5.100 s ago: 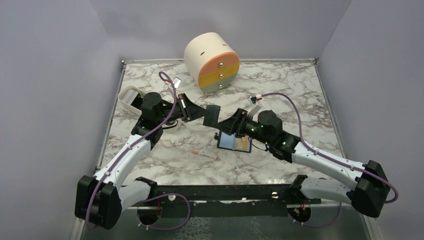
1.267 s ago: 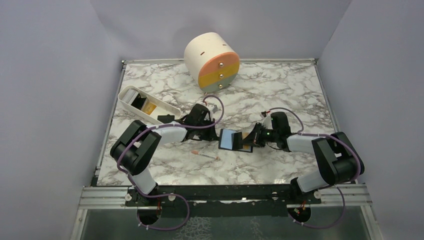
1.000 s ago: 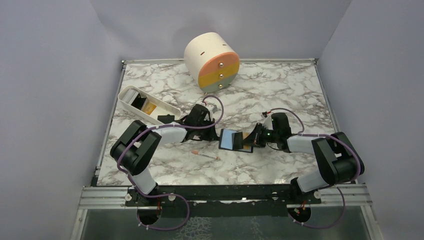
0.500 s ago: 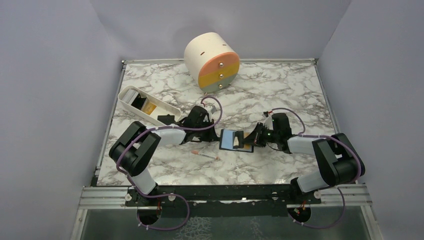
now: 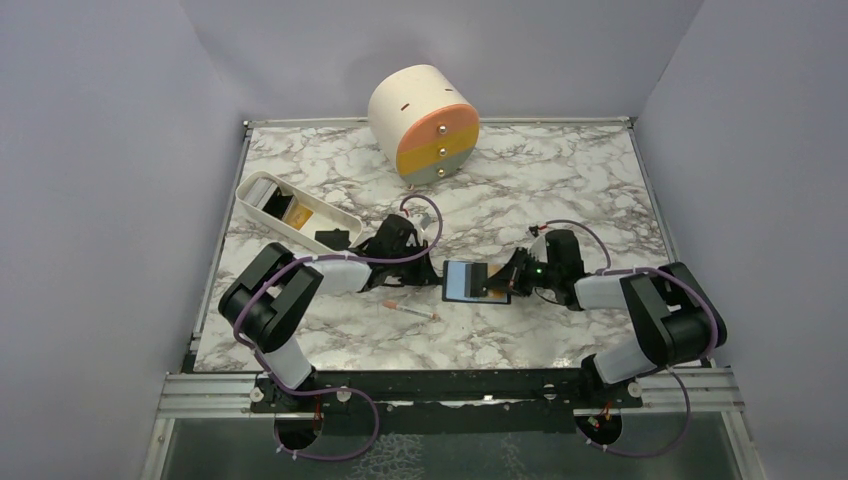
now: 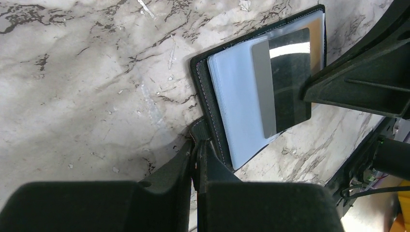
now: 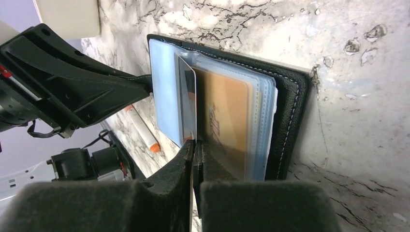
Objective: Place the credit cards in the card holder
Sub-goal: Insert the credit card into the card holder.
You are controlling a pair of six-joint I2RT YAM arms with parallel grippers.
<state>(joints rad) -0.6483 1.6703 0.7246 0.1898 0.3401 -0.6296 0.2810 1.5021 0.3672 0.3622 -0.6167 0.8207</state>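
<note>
at the centre of the marble table (image 5: 560, 180), the black card holder (image 5: 450, 282) lies open and flat between the two arms, which reach in low from either side. left gripper (image 6: 197, 147): fingers pressed together on the stitched outer edge of the card holder, at its left side in the top view, with a small fold of black leather caught between them. right gripper (image 7: 195, 145): fingers closed to a thin slit on the near edge of a glossy card (image 7: 186, 99), which stands tilted over the open holder, its far end among the clear sleeves (image 6: 237, 111). in the left wrist view the same card shows a dark reflective face with a grey strip along one side, and it overlaps the pale sleeves. an orange card (image 7: 225, 121) sits inside one of the sleeves, on the right gripper's side of the holder, flat and square to the pocket. a thin white stick (image 5: 410, 311) with an orange tip lies on the marble just in front of the holder, apart from it. an oblong white tray (image 5: 300, 212) sits at the left rear, well apart from the holder, with small items inside that are too small to identify. a cream drawer unit (image 5: 425, 120), round with three coloured fronts, stands at the back edge.
</note>
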